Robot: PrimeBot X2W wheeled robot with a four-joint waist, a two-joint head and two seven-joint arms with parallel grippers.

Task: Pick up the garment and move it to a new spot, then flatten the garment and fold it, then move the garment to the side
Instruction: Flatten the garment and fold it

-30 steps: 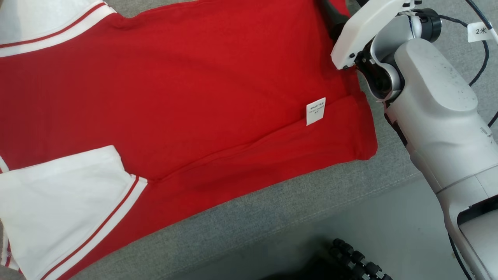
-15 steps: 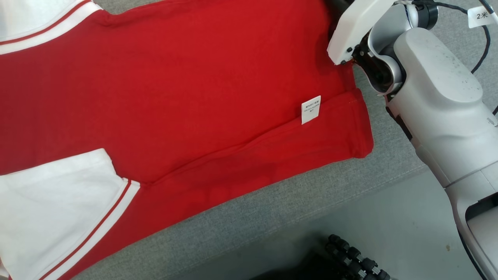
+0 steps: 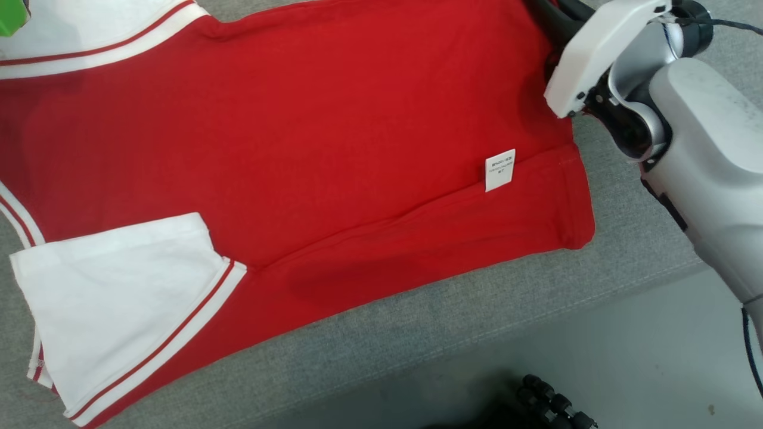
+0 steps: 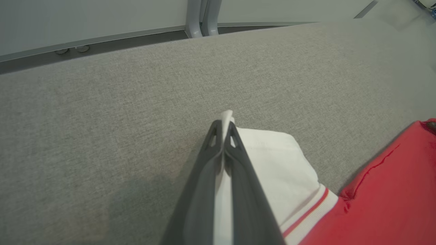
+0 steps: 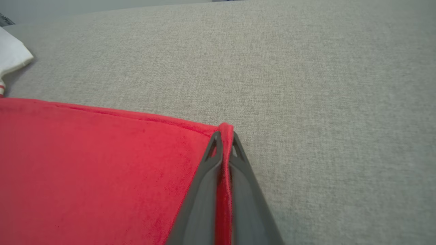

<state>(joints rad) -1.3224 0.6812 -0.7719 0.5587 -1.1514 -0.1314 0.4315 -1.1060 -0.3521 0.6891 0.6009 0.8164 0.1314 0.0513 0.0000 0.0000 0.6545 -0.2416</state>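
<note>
The garment (image 3: 298,131) is a red shirt with white, red-striped sleeves, spread on a grey fabric surface (image 3: 417,333). A white care label (image 3: 499,170) shows near its right hem. In the left wrist view my left gripper (image 4: 224,127) is shut on the corner of a white sleeve (image 4: 272,163). In the right wrist view my right gripper (image 5: 224,136) is shut on a red corner of the garment's (image 5: 102,163) hem. The head view has my pale right arm (image 3: 685,131) reaching over the garment's upper right corner.
The grey surface's front edge (image 3: 536,322) runs diagonally, with floor below it and a black ribbed cable (image 3: 554,402) at the bottom. A green object (image 3: 12,18) sits at the top left corner. Metal legs (image 4: 202,17) and a wall stand beyond the surface.
The head camera has shifted, so the garment sits further right in the picture and more of the near sleeve shows. Both grippers have closed on the cloth.
</note>
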